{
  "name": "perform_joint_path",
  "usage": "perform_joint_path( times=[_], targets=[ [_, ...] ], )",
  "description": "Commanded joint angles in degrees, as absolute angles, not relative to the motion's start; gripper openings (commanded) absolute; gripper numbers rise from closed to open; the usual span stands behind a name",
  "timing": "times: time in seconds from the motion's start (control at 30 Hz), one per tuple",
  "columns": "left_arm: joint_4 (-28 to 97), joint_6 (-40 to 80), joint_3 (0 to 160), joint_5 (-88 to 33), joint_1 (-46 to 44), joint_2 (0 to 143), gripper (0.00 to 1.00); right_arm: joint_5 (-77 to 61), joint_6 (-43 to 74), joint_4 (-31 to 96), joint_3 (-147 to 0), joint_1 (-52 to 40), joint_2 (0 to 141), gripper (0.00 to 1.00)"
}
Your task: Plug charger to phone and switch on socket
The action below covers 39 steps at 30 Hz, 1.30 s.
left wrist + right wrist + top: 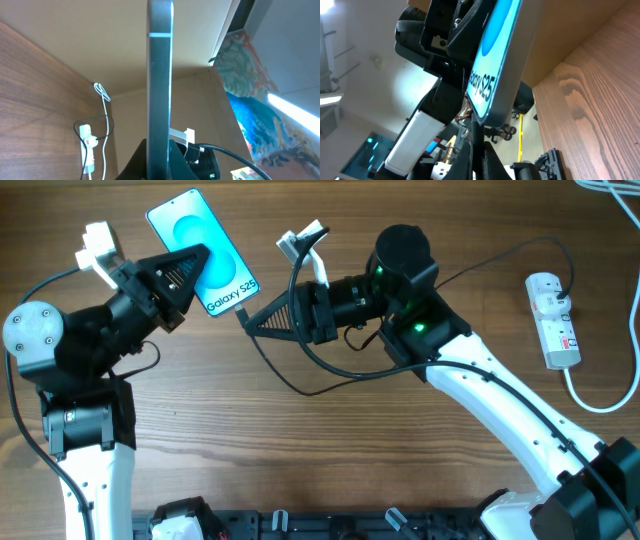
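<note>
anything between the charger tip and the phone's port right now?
Nothing visible. The right gripper holds the charger, tip right at the bottom edge of the phone. The left gripper grips higher up, off that edge. Can't tell whether it's seated.

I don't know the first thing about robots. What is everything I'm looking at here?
flat rectangular smartphone: one, teal-blue screen with a white edge, upper left, held in the left gripper.
thin charger cable: one, black, loops across the middle of the table to the right gripper.
elongated power strip: one, white with red marks, far right.
thick cord: one, white, trails from the power strip toward the right edge.
wooden table: one, brown, under everything.
left gripper: one, black, shut on the smartphone.
right gripper: one, black, at the smartphone's bottom edge, apparently pinching the cable's tip.
</note>
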State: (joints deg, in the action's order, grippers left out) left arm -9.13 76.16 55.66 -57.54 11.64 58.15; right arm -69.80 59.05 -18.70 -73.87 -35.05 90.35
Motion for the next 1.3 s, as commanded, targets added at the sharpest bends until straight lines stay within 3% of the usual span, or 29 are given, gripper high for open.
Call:
perform_joint_path(
  times=[0.0,0.53,0.6,0.63,0.67,0.7,0.83,0.9,1.03,1.13,1.27],
  targets=[
    [-10.1,73.1,56.3,-65.6,11.0,57.0,0.04,-62.3,61.8,-18.7,-74.6,-34.9,90.5,0.04],
    [-7.4,63.5,56.3,-79.5,11.0,58.3,0.04,-60.0,58.3,-21.6,-74.6,-34.9,90.5,0.04],
    [-6.8,63.2,56.3,-79.7,11.0,58.3,0.04,-62.5,54.0,-21.5,-74.6,-34.9,90.5,0.46],
    [-6.2,62.7,56.3,-80.1,11.0,58.3,0.04,-67.1,47.8,-20.9,-74.6,-34.8,90.5,0.61],
    [-6.2,61.4,56.3,-81.2,11.0,58.3,0.04,-69.6,44.3,-18.7,-74.6,-34.5,90.5,0.69],
    [-6.2,60.2,56.3,-82.1,11.0,58.3,0.04,-69.7,43.5,-16.8,-74.6,-34.0,90.5,0.69],
    [-6.2,55.6,56.3,-83.4,11.0,58.3,0.04,-73.2,43.6,-15.8,-74.5,-32.1,90.5,0.63],
    [-6.2,55.6,56.3,-82.8,11.0,58.3,0.04,-73.2,43.7,-15.8,-74.6,-32.2,90.5,0.53],
    [-6.2,55.5,56.2,-82.2,10.7,58.3,0.04,-73.5,44.1,-15.8,-74.6,-32.7,90.5,0.52],
    [-3.8,52.7,56.2,-78.8,7.9,58.3,0.04,-73.5,44.1,-15.8,-74.6,-33.6,90.5,0.41],
    [-0.5,49.7,56.2,-74.5,4.8,58.3,0.04,-73.6,44.1,-15.8,-74.6,-33.6,90.5,0.17]
  ],
)
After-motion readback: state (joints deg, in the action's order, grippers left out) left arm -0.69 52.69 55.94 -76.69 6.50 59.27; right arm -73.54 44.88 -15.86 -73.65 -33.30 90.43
